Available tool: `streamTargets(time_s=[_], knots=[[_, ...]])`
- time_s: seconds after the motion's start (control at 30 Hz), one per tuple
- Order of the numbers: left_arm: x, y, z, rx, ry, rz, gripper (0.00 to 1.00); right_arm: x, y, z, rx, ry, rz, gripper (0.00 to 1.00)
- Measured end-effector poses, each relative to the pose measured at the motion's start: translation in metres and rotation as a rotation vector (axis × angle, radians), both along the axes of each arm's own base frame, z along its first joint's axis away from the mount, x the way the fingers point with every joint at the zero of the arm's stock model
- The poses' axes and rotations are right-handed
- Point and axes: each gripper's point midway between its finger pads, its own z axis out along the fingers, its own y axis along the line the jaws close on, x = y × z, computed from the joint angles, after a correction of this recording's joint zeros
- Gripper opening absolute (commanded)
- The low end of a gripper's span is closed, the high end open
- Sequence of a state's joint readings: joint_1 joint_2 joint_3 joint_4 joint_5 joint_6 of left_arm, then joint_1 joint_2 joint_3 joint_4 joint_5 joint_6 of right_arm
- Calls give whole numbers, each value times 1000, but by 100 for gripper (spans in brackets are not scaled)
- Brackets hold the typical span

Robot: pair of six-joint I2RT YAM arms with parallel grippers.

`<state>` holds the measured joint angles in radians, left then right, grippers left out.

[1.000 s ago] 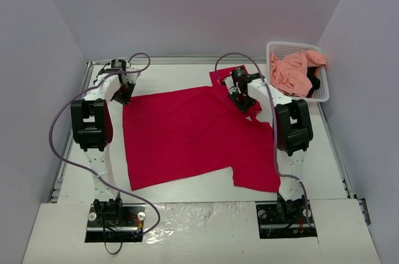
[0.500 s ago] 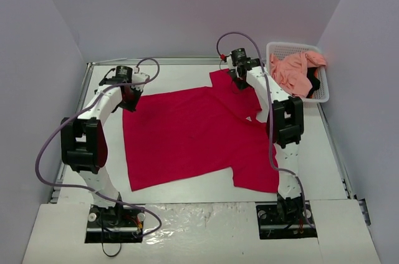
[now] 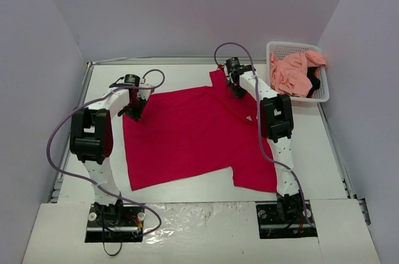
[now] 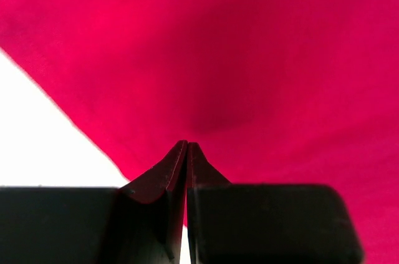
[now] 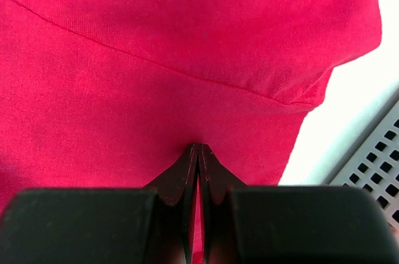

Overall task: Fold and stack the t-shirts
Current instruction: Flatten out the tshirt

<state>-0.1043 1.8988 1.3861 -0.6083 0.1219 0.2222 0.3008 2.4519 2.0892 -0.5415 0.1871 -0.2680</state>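
1. Table (image 3: 181,77): white work surface, walled on three sides; both arms reach out over its far half.

2. Crimson t-shirt (image 3: 187,133): spread mostly flat across the middle of the table. One sleeve lies at the far right by the right gripper. The far right part is folded and uneven.

3. White basket (image 3: 293,45): stands at the far right corner of the table, apart from the crimson t-shirt.

4. Salmon t-shirt (image 3: 293,72): crumpled inside the basket, part of it draped over the right rim.

5. Black garment (image 3: 313,83): a small piece showing in the basket beneath the salmon cloth.

6. Left gripper (image 4: 187,145): I see it down at the shirt's far left edge, with bare table just beside it. The jaws are clenched together, nipping a small peak of the crimson cloth.

7. Right gripper (image 5: 199,146): down on the far right sleeve, close to its hem seam, basket lattice in the corner of its view. Jaws are pressed tight, with a sliver of crimson cloth caught between them.
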Motion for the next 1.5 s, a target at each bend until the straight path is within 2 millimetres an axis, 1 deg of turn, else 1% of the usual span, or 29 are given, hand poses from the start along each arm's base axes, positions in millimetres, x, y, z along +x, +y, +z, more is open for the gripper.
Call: streamTargets(time_s=[0.13,0.23,0.53,0.67,0.8,0.93,1.13,1.3,1.5], knots=[[2,0,-22,7,75,6,3,0,-1,-1,9,1,-10,0],[12,-2,-22,4,77,13,2,1,-2,0,17,-1,-17,0],[27,3,-22,13,144,44,2,18,-6,-1,28,-31,-39,0],[44,11,-21,11,152,65,2,28,-11,0,35,-49,-51,0],[70,20,-18,-4,128,85,2,39,-14,0,48,-69,-60,0],[89,24,-17,-19,105,90,2,47,-12,1,65,-84,-56,0],[108,19,-17,-20,88,73,3,59,-9,2,76,-109,-41,0],[124,9,-14,-10,57,43,2,70,-7,3,76,-143,-25,0],[132,-2,-14,11,32,21,2,80,-6,6,73,-182,-12,0]])
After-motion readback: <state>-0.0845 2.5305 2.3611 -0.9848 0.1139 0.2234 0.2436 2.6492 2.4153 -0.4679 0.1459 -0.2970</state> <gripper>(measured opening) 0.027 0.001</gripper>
